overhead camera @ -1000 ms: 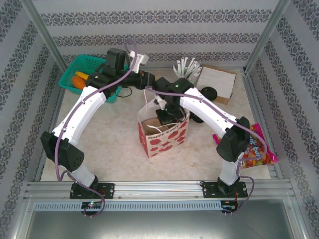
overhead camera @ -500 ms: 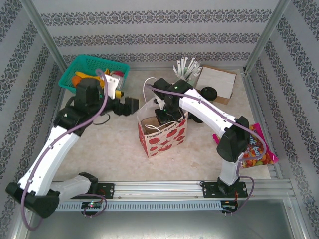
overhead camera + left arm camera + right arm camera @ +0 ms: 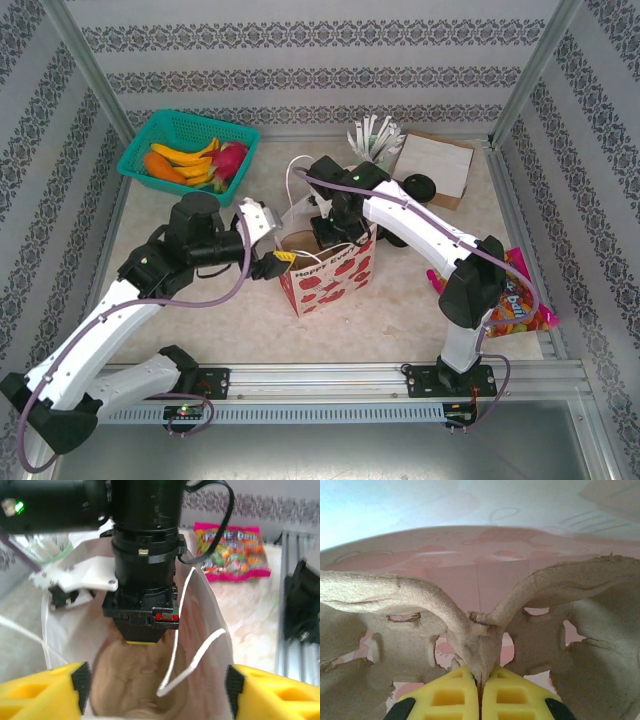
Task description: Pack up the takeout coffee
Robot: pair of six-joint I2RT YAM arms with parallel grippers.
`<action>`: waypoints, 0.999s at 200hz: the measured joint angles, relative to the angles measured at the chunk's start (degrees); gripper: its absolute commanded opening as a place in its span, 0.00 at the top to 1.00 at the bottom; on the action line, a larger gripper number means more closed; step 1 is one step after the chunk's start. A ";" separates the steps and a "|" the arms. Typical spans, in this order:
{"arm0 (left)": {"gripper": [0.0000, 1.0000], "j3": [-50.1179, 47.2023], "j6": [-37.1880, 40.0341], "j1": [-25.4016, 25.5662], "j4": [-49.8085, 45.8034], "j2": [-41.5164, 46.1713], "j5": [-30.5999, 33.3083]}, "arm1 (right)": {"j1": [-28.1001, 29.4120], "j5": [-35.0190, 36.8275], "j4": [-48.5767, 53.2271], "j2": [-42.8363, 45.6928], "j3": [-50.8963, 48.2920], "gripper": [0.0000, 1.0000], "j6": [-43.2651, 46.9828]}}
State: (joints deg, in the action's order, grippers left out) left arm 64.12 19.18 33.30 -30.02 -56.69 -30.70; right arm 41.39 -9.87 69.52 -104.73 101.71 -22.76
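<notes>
A white paper bag with red prints (image 3: 330, 278) stands open at the table's middle. My right gripper (image 3: 335, 232) reaches down into it and is shut on the centre ridge of a brown pulp cup carrier (image 3: 470, 625); the closed yellow fingers (image 3: 447, 695) pinch that ridge. My left gripper (image 3: 276, 258) is at the bag's left end, open. Its yellow fingers (image 3: 45, 692) stand either side of the bag mouth (image 3: 210, 610), looking in at the carrier (image 3: 130, 680) and the right gripper's black body (image 3: 142, 615). The takeout coffee is out of view.
A green basket of fruit (image 3: 150, 138) sits at the back left. White sticks in a holder (image 3: 372, 135), a cardboard box (image 3: 435, 165) and black lids (image 3: 418, 185) are at the back right. A pink candy bag (image 3: 515, 300) lies at the right edge.
My left arm has swung from the back by the basket forward to the bag's left end, its jaws now spread around the bag mouth. The right arm has stayed in the bag.
</notes>
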 measured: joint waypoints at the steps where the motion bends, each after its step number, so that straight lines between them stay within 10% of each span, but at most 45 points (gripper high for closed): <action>1: 0.36 0.13 0.24 0.02 -0.02 -0.13 0.02 | 0.02 0.00 -0.02 0.00 0.00 1.00 0.00; 101: 0.31 5.62 12.35 1.57 -5.75 -6.47 0.79 | 0.00 0.00 -0.37 0.11 -0.17 1.00 0.02; 200: 0.64 3.26 14.45 4.68 4.20 -9.42 14.34 | 0.00 -0.02 -0.79 0.11 -0.17 1.00 -0.31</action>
State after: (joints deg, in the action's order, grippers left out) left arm 67.37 33.63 37.98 -25.82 -66.11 -16.36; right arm 41.39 -9.89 68.73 -104.62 101.54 -23.07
